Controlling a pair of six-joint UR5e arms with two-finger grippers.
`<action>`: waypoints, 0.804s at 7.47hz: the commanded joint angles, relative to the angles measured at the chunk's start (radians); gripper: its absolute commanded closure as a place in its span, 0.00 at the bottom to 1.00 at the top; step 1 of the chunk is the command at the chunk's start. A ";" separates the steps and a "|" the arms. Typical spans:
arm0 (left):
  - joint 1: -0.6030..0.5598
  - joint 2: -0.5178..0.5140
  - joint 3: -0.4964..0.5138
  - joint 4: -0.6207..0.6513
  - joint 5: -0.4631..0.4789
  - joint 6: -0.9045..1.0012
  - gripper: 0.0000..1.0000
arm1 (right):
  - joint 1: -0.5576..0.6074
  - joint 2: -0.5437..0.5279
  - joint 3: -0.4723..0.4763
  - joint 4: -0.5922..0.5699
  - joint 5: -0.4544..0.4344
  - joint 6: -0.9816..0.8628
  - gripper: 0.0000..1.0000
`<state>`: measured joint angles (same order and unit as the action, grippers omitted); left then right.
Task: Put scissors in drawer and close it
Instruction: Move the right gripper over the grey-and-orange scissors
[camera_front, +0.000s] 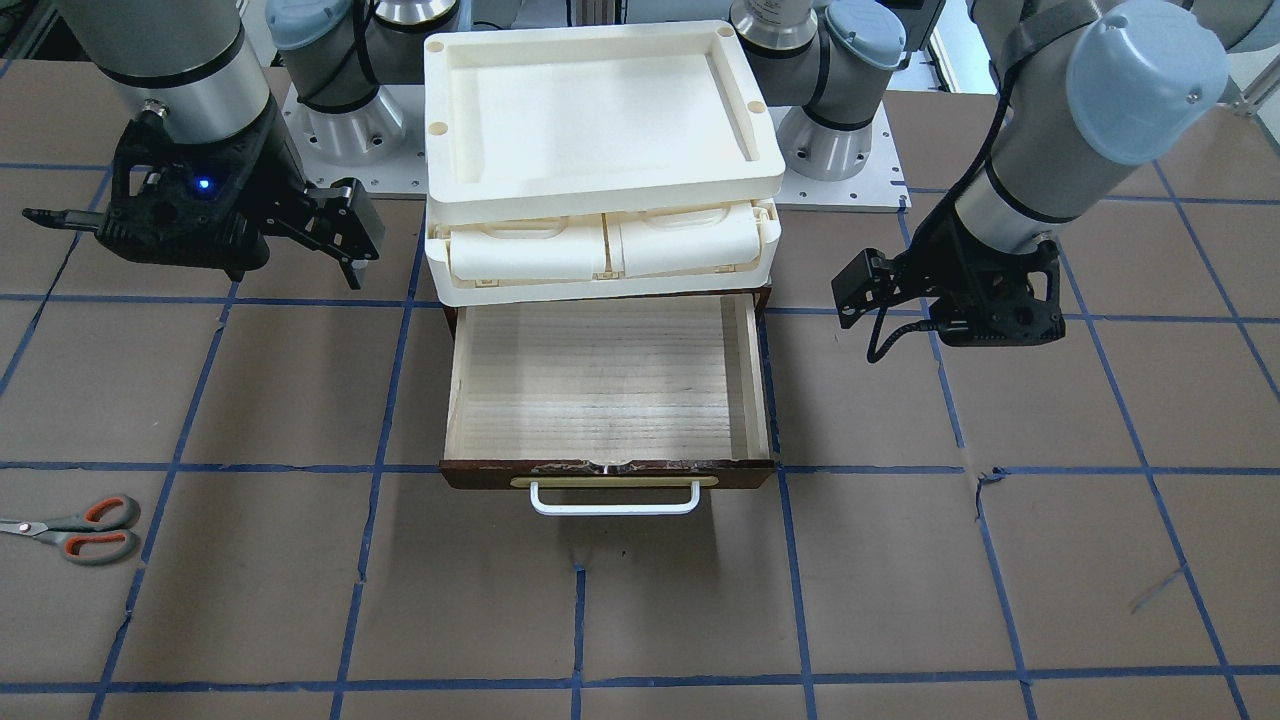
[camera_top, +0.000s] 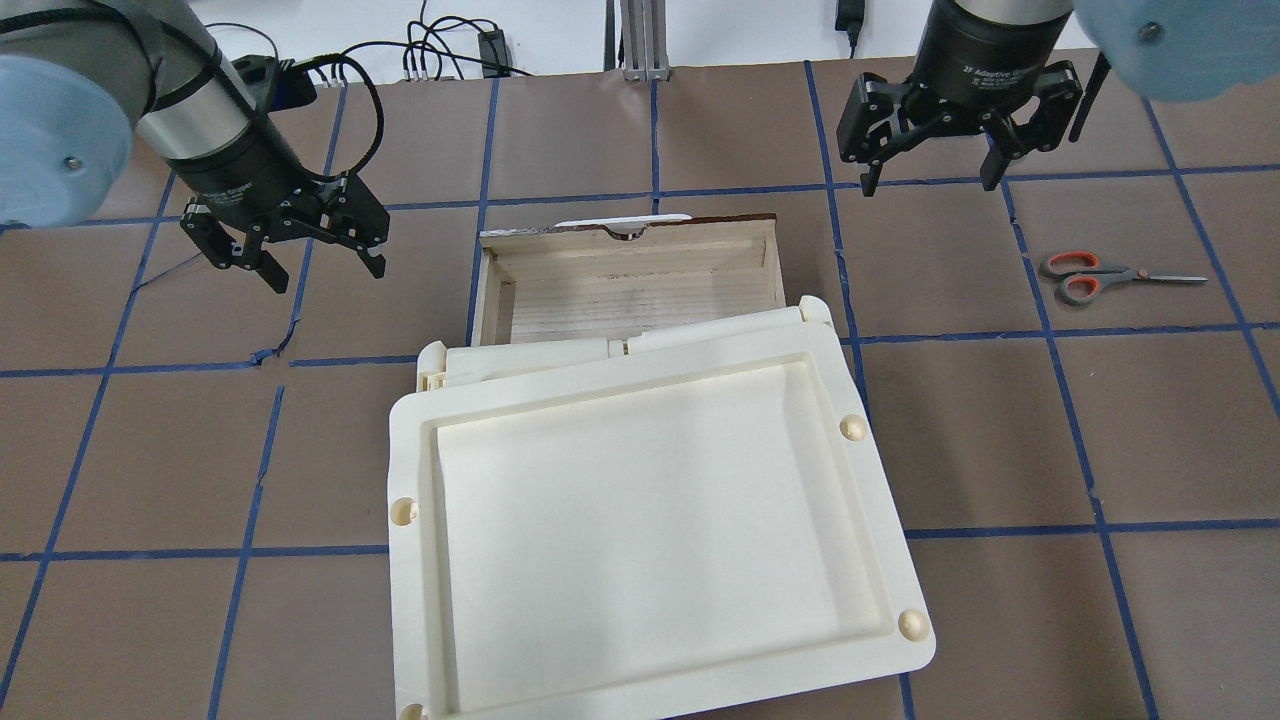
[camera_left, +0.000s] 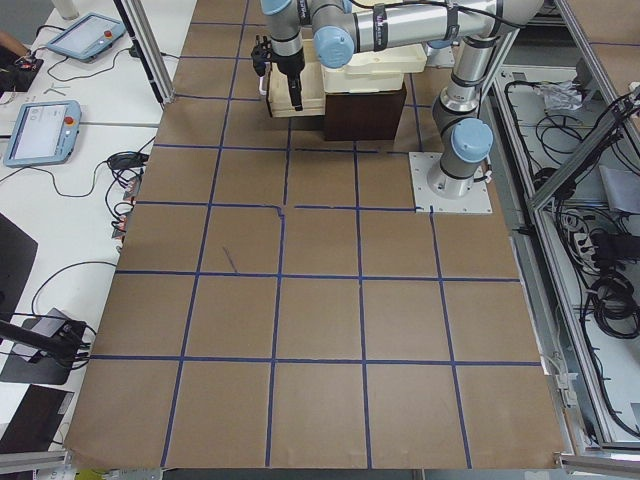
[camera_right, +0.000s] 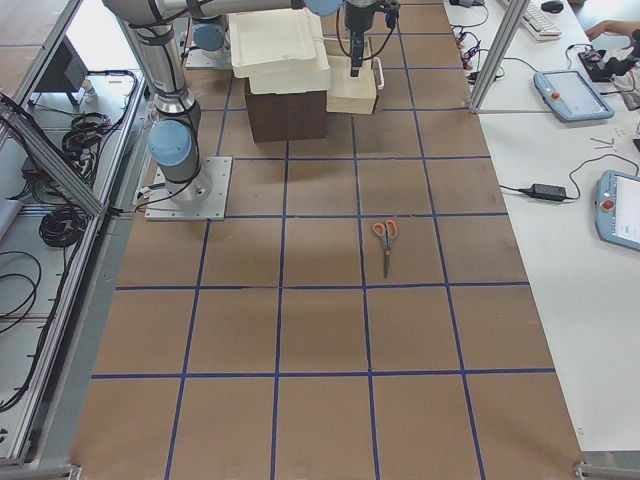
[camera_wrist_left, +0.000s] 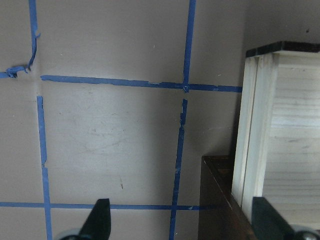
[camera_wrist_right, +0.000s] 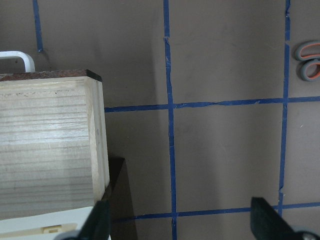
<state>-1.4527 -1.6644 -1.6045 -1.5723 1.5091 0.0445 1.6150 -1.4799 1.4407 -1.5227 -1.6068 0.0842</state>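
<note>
The scissors (camera_front: 80, 528), with grey handles and orange-lined loops, lie flat on the table far out on my right side; they also show in the overhead view (camera_top: 1100, 277) and at the right wrist view's edge (camera_wrist_right: 310, 60). The drawer (camera_front: 757, 380) is pulled out and its light-wood tray is empty, with the white bar handle (camera_front: 615, 505) at its dark front. My right gripper (camera_top: 930, 183) is open and empty, hovering between the drawer and the scissors. My left gripper (camera_top: 327, 272) is open and empty, hovering beside the drawer's other side (camera_wrist_left: 257, 125).
A cream plastic tray (camera_top: 650, 520) sits on cream compartments (camera_front: 600, 250) on top of the dark cabinet that holds the drawer. Blue tape lines grid the brown table. Both arm bases (camera_front: 830, 130) stand behind the cabinet.
</note>
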 joint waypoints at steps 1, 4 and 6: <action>0.000 0.000 0.000 0.000 0.000 0.000 0.00 | -0.006 0.006 0.004 0.007 -0.001 -0.010 0.00; -0.002 0.000 0.008 0.000 0.003 -0.002 0.00 | -0.221 0.059 0.007 -0.014 0.016 -0.561 0.00; -0.011 -0.003 0.020 0.000 0.095 -0.006 0.00 | -0.332 0.160 0.012 -0.122 0.008 -0.957 0.00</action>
<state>-1.4589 -1.6658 -1.5886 -1.5730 1.5497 0.0409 1.3560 -1.3822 1.4507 -1.5727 -1.5929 -0.6341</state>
